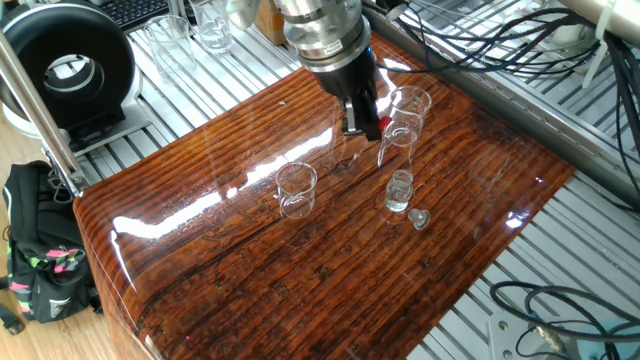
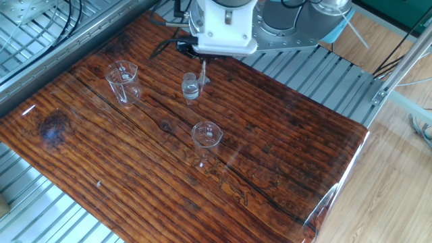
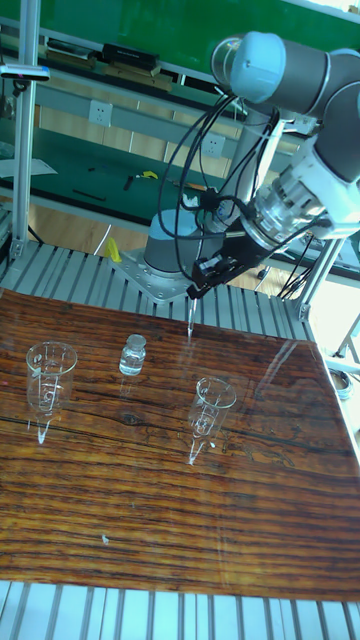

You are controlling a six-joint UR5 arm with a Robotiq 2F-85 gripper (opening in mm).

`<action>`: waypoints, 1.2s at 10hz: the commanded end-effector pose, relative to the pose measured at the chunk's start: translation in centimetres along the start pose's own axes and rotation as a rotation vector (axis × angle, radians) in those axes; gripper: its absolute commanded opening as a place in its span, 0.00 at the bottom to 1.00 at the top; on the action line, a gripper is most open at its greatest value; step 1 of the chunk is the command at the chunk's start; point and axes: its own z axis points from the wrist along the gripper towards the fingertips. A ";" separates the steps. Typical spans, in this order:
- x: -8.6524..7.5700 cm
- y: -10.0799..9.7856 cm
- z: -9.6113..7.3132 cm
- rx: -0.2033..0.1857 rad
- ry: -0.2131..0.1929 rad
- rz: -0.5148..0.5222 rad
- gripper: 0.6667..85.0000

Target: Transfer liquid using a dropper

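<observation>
I have the gripper [image 1: 362, 122] clamped on the red bulb end of the dropper [image 3: 190, 315], tube hanging straight down, clear of the worktop [image 1: 480, 190], so it can travel without dripping. It hangs between the small open bottle [image 1: 399, 191] and the nearer beaker [image 1: 296, 190]. Any liquid inside is too faint to see.

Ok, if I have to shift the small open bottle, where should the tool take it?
Take the small bottle by its wider body below the neck, coming straight down. It stands upright and its mouth is open, so keep off the rim. Close along a line clear of the stopper lying beside it. The tool holds the dropper at present.
</observation>
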 end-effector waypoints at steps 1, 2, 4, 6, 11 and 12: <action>-1.7 0.6 -2.0 0.005 -0.011 -0.028 0.12; -2.4 0.9 -2.1 -0.002 -0.025 -0.028 0.12; -4.2 1.0 -2.0 -0.013 -0.055 -0.042 0.12; -6.1 1.8 -2.6 -0.023 -0.069 -0.034 0.12; -10.1 1.7 -2.2 0.037 -0.053 -0.020 0.11; -10.1 2.0 -2.1 0.036 -0.045 -0.023 0.11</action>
